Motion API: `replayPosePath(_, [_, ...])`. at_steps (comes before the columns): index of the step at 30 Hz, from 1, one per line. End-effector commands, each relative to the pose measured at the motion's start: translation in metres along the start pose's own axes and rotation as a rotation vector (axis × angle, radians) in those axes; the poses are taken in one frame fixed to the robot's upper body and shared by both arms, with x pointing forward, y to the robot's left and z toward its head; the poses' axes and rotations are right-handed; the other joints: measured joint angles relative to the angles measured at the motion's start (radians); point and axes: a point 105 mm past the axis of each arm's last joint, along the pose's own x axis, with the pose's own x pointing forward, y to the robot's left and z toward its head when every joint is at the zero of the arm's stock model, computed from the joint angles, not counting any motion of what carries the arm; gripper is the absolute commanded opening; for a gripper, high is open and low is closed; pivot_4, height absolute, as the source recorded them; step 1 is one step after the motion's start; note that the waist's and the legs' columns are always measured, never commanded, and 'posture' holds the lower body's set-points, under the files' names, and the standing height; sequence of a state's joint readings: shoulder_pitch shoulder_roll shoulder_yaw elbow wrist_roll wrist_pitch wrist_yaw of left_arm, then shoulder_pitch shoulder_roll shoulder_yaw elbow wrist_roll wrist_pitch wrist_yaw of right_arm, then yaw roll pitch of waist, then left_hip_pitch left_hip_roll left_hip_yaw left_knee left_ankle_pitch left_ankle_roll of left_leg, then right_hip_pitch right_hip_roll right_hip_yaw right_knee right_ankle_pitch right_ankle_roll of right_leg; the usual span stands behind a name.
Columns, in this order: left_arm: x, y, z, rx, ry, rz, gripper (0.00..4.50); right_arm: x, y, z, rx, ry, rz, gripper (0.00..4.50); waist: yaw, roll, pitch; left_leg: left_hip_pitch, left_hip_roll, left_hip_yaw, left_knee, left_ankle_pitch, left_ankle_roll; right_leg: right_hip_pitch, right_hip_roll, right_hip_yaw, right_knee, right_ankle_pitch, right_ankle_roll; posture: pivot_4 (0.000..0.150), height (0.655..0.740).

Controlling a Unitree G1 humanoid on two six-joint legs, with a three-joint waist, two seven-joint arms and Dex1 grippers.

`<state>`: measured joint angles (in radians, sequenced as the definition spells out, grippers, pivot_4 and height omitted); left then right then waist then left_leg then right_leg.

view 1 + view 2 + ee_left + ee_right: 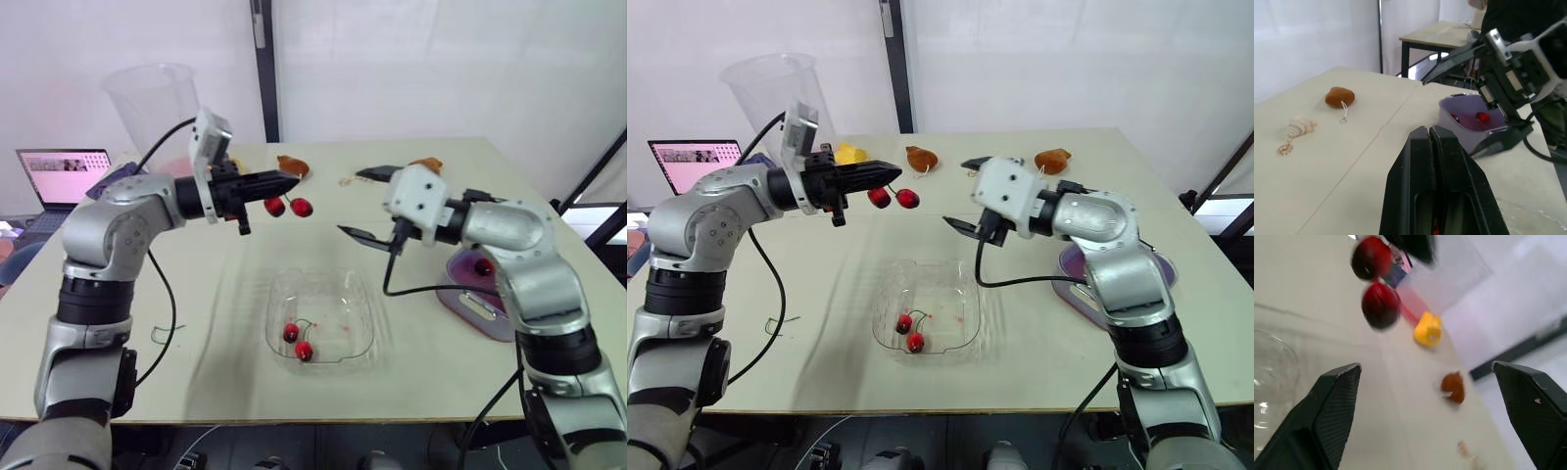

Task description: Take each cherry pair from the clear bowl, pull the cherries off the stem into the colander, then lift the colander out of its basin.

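Bowl [338,294] nearest, one pair [297,340] lying in it. Above and beyond it, L gripper [284,183] clenched on the stem of a 2nd pair [290,207], cherries hanging mid-air. R gripper [367,204] faces them, fingers spread wide, near but not touching. Colander [470,304] farther right, w/ cherries inside. Step: pull-off. Next, prob.: R closes on one cherry, tugs it free, drops it over the colander.

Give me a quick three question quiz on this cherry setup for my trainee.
1. True or false: the left claw is shut on a cherry pair held above the table.
2. How many cherry pairs lie in the clear bowl?
3. The right claw is: A open and holding nothing; B shut on a stem; C resting in the bowl.
Key: 1 true; 2 one; 3 A.
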<state>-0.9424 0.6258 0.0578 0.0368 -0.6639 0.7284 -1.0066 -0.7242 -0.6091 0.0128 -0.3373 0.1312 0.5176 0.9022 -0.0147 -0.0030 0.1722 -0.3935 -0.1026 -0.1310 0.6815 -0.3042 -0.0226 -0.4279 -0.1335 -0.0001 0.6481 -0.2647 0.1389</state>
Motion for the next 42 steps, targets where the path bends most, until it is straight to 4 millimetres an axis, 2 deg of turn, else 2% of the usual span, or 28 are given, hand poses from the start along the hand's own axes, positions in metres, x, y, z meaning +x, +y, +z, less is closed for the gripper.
replayPosePath(1, [-0.004, -0.004, 0.01, 0.024, -0.044, -0.032, 0.0, -0.008, 0.0, 0.02, 0.355, -0.157, -0.003, 4.47, -0.005, 0.0, 0.0, 0.0, 0.0, 0.0, 0.0, 0.0, 0.0, 0.0, 0.0, 0.0, 0.0, 0.0, 0.0, 0.15, 0.74])
replayPosePath(3, [-0.002, -0.009, 0.007, 0.005, -0.037, -0.062, 0.0, -0.008, 0.006, 0.028, 0.536, -0.229, 0.045, 4.47, -0.005, 0.0, 0.0, 0.0, 0.001, 0.0, -0.001, 0.0, 0.0, 0.0, 0.0, 0.0, 0.0, 0.0, 0.0, 0.15, 0.74])
replayPosePath(6, [0.0, -0.02, 0.003, -0.016, -0.029, -0.13, 0.0, -0.006, 0.015, 0.034, 0.623, -0.248, 0.106, 4.47, -0.004, 0.0, 0.0, 0.0, 0.001, 0.0, -0.001, 0.0, 0.0, 0.0, 0.0, 0.0, 0.0, 0.0, 0.0, 0.15, 0.74])
replayPosePath(13, [0.004, -0.034, 0.001, -0.056, -0.03, -0.207, 0.0, 0.005, 0.034, 0.034, 0.682, -0.214, 0.191, 4.47, -0.003, 0.0, 0.0, 0.0, 0.0, 0.0, 0.0, 0.0, 0.0, 0.0, -0.001, 0.0, 0.0, 0.0, 0.0, 0.15, 0.74])
replayPosePath(26, [0.007, -0.039, 0.006, -0.056, -0.055, -0.237, 0.0, 0.019, 0.051, 0.031, 0.728, -0.198, 0.267, 4.47, -0.003, 0.0, 0.0, 0.0, 0.0, 0.0, 0.0, 0.0, 0.0, 0.0, 0.0, 0.0, 0.0, 0.0, 0.0, 0.15, 0.74])
replayPosePath(29, [0.007, -0.039, 0.004, -0.064, -0.058, -0.236, 0.0, 0.019, 0.052, 0.029, 0.723, -0.191, 0.265, 3.65, -0.004, 0.0, 0.0, 0.0, 0.0, 0.0, 0.0, 0.0, 0.0, 0.0, 0.0, 0.0, 0.0, 0.0, 0.0, 0.15, 0.74])
replayPosePath(37, [0.006, -0.042, 0.002, -0.066, -0.051, -0.24, 0.0, 0.019, 0.051, 0.028, 0.736, -0.203, 0.25, 3.65, -0.004, 0.0, 0.0, 0.0, 0.0, 0.0, 0.0, 0.0, 0.0, 0.0, 0.0, 0.0, 0.0, 0.0, 0.0, 0.15, 0.74])
replayPosePath(38, [0.006, -0.042, 0.002, -0.065, -0.05, -0.241, 0.0, 0.019, 0.05, 0.028, 0.737, -0.205, 0.249, 3.15, -0.004, 0.0, 0.0, 0.0, 0.0, 0.0, 0.0, 0.0, 0.0, 0.0, 0.0, 0.0, 0.0, 0.0, 0.0, 0.15, 0.74])
replayPosePath(40, [0.006, -0.042, 0.002, -0.065, -0.05, -0.241, 0.0, 0.02, 0.05, 0.028, 0.734, -0.203, 0.25, 2.42, -0.004, 0.0, 0.0, 0.0, 0.0, 0.0, 0.0, 0.0, 0.0, 0.0, 0.0, 0.0, 0.0, 0.0, 0.0, 0.15, 0.74])
replayPosePath(42, [0.006, -0.043, 0.002, -0.063, -0.051, -0.241, 0.0, 0.02, 0.05, 0.027, 0.728, -0.197, 0.248, 1.43, -0.004, 0.0, 0.0, 0.0, 0.0, 0.0, 0.0, 0.0, 0.0, 0.0, 0.0, 0.0, 0.0, 0.0, 0.0, 0.15, 0.74])
